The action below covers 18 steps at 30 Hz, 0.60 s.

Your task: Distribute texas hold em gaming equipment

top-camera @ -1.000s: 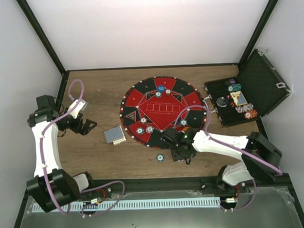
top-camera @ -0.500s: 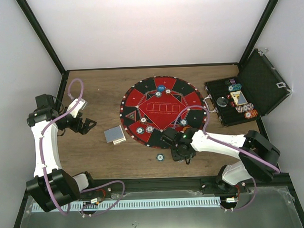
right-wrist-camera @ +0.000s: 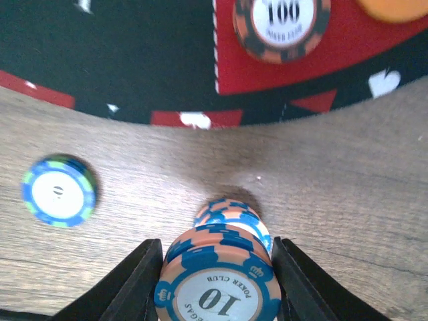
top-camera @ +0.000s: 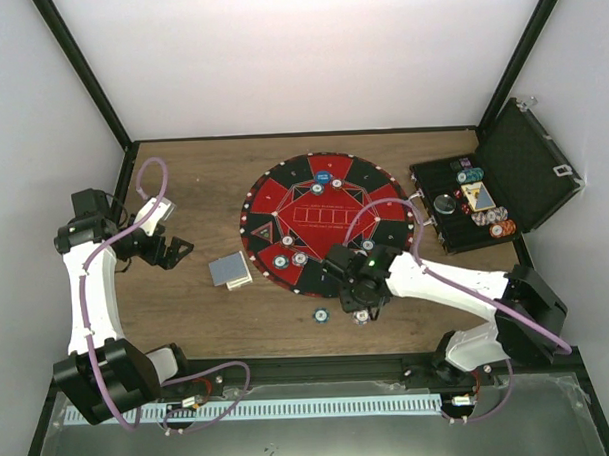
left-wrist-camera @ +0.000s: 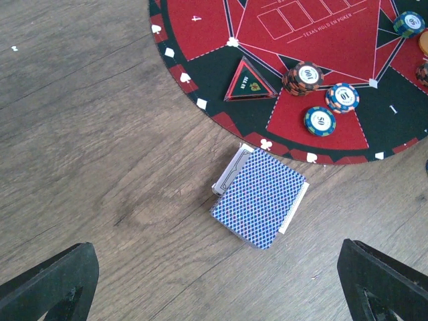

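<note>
Right hand [right-wrist-camera: 215, 271] pinching "10" chip [right-wrist-camera: 217, 294] over desk [right-wrist-camera: 348, 194]; weak pinch may drop it short of red-and-black mat [right-wrist-camera: 134, 60].

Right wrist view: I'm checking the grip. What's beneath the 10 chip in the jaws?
A second orange-and-blue chip shows just beyond the 10 chip, over wooden table. Mostly covered, so whether they touch, or more lie between, cannot be seen.
</note>
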Each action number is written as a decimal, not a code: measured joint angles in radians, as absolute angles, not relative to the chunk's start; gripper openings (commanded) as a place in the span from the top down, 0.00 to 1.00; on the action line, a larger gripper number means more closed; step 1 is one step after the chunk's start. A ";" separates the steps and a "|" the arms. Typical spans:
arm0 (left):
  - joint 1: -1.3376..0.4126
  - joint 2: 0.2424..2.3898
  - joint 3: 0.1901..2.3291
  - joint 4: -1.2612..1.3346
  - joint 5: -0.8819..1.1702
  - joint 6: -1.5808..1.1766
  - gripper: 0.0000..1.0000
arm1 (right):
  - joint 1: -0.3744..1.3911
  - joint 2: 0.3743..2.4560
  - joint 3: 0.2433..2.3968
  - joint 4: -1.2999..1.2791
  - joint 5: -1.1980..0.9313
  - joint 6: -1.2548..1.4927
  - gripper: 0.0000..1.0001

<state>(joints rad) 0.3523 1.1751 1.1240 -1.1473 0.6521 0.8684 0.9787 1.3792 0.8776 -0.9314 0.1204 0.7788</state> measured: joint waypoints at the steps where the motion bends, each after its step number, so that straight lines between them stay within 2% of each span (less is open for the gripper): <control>1: 0.353 1.175 1.124 -1.147 0.652 0.868 0.00 | 0.979 1.379 0.900 -0.940 0.127 0.775 0.65; 5: 0.352 1.175 1.124 -1.148 0.652 0.868 0.00 | 0.957 1.385 0.996 -0.978 0.153 0.738 0.65; 10: 0.352 1.175 1.124 -1.150 0.651 0.868 0.00 | 0.845 1.460 1.168 -0.982 0.184 0.639 0.65; 18: 0.348 1.175 1.125 -1.164 0.651 0.871 0.00 | 0.618 1.780 1.457 -0.877 0.207 0.442 0.67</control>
